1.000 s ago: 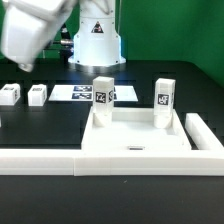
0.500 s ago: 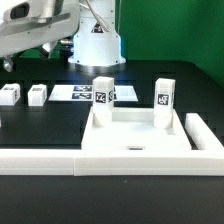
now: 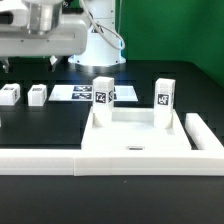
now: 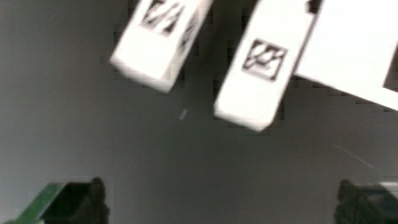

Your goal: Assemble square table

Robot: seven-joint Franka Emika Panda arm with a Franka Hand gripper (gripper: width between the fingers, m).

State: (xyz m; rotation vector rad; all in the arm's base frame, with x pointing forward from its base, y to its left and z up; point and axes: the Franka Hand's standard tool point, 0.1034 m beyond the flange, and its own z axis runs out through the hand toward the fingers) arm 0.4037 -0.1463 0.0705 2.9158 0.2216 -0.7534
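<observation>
The large white square plastic slab (image 3: pixel 130 135) lies rim-up on the black table (image 3: pixel 40 125), inside the long white L-shaped rail (image 3: pixel 40 160); two upright white tagged leg blocks (image 3: pixel 103 100) stand in its far corners; two loose white leg blocks (image 3: pixel 37 94) sit at the exterior view's left; the tool (image 3: pixel 28 66) hangs over them, released, nothing between its jaws.

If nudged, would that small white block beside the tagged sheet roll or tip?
Probably neither: the block looks flat-sided and sits low on the black tabletop, so it should slide. It seems to be rigid plastic, likely light for its size.
</observation>
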